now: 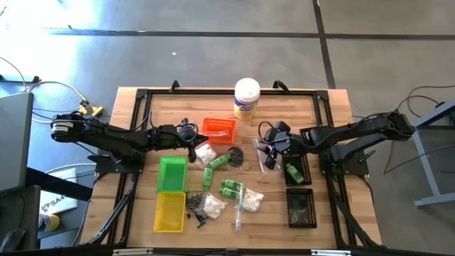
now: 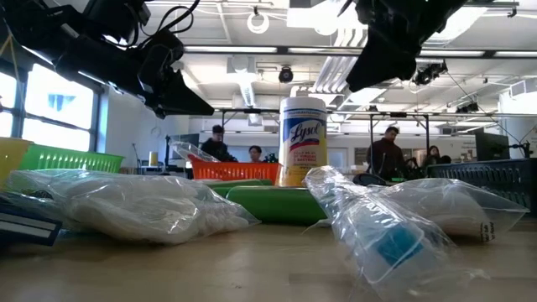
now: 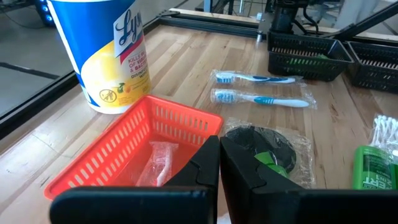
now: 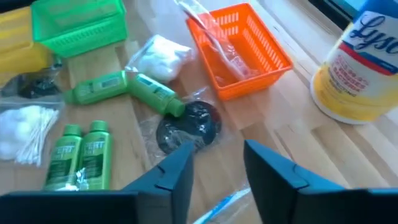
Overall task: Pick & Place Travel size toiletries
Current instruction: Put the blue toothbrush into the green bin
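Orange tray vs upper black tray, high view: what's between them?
A black round item in a clear bag and wrapped toothbrushes under the right claw lie between orange tray and black tray.

Left arm: reaches in from the left side, stretched low toward the table's middle.
Left gripper [image 1: 190, 144]: fingers [image 3: 249, 171] pressed together, holding nothing.
Right arm: comes in from the right side, elbow bent.
Right gripper [image 1: 264, 148]: fingers [image 4: 277, 167] parted, nothing between them.

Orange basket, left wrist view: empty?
No. The orange basket holds a clear-wrapped item leaning over its rim.
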Motion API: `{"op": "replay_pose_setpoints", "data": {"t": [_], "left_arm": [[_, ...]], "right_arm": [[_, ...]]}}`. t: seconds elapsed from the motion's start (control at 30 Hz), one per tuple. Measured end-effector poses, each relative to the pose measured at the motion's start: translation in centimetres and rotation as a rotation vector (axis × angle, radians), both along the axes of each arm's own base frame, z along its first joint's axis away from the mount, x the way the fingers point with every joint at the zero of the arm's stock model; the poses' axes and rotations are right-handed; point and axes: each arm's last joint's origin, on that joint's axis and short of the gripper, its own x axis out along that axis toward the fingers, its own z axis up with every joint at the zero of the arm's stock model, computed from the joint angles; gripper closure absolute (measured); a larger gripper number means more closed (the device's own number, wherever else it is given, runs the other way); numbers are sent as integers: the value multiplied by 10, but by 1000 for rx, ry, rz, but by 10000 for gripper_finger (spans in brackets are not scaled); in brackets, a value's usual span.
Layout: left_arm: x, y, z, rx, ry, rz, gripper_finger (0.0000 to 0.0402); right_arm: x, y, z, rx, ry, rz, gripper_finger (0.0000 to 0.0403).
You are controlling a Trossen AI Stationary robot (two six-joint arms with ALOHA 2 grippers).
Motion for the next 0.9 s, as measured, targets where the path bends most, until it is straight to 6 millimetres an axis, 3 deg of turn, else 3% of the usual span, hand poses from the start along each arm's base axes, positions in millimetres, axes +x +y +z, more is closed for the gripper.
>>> {"op": "replay_pose_setpoints", "data": {"t": [0.2, 0.37, 0.53, 0.9], "left_arm": [[0, 0, 0, 0, 0, 0, 394], [0, 0, 0, 0, 0, 0, 394], [0, 0, 0, 0, 0, 0, 394], [0, 0, 0, 0, 1, 0, 394]], "right_arm": [[8, -1, -8, -9, -3, -97, 161], [15, 0, -17, -49, 27, -58, 120], [27, 0, -30, 22, 0, -155, 113], [45, -10, -75, 72, 80, -363, 148]]}}
